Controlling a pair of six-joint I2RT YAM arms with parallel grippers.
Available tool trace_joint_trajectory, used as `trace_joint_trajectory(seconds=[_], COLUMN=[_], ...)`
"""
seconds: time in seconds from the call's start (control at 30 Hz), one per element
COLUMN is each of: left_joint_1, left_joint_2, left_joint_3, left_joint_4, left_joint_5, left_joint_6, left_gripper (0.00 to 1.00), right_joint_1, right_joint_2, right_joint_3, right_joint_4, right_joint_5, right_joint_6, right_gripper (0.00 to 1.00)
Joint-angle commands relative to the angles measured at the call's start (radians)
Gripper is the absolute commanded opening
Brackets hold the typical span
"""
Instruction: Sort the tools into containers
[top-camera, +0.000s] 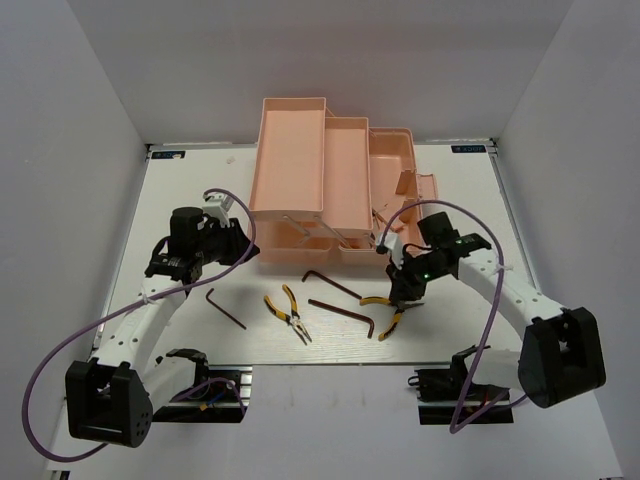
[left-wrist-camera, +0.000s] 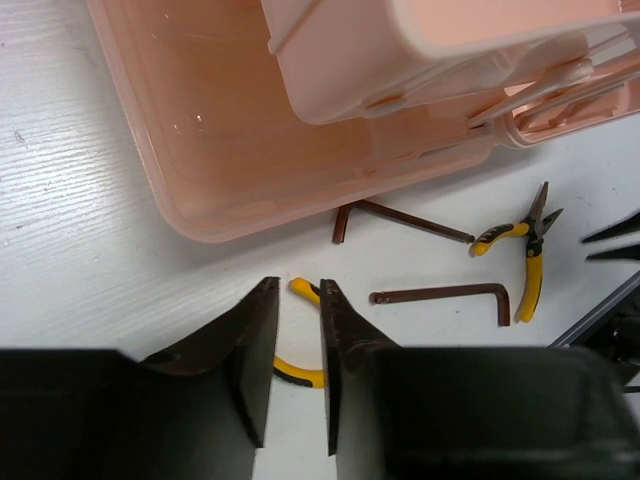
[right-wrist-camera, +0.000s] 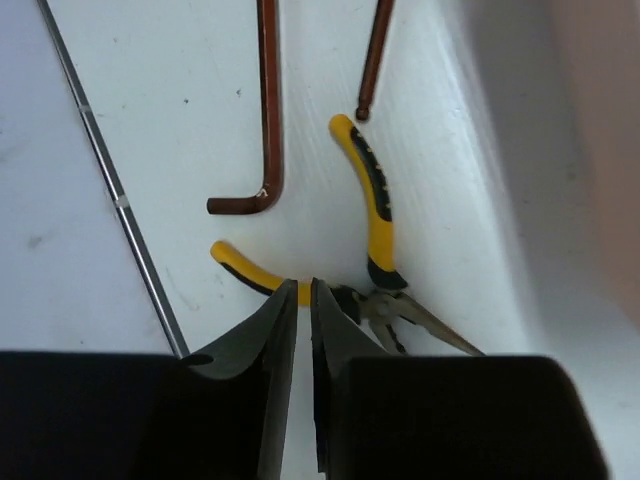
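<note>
Sorting tools on a white table beside an open pink toolbox.
The left gripper hangs at the toolbox's 8 o'clock side, its fingers a little apart and holding nothing. At its 6 o'clock lies the first hex key. Next come the left pliers, then the second hex key and the third hex key. At the toolbox's 5 o'clock, the right gripper is over the right pliers, fingers almost pressed together. I cannot tell if they touch the yellow handle.
</note>
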Motion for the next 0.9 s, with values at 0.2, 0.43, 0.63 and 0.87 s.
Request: trace_joint_trajectory(seconds=[0.2, 0.43, 0.63, 0.87], left_joint_1=[-0.004, -0.004, -0.004, -0.004], left_joint_2=[-0.006, -0.006, -0.006, -0.006], left_joint_3=[-0.006, -0.006, -0.006, -0.006], left_joint_4=[0.015, 0.015, 0.015, 0.015], left_joint_5=[0.014, 0.014, 0.014, 0.014], left_joint_6=[0.007, 0.007, 0.007, 0.007], left_gripper=[0.43, 0.45, 0.46, 0.46], right_joint_1=[0.18, 0.244, 0.26, 0.269], right_joint_2=[0.072, 0.151, 0.193, 0.223], right_joint_3=[-0.081, -0.11, -0.116, -0.127], right_joint_4=[0.314, 0.405, 0.384, 0.304], right_joint_5=[0.246, 0.426, 0.449, 0.438], right_joint_6=[0.077, 0.105, 0.089, 0.06], right_gripper=[0.45, 0.46, 0.48, 0.23])
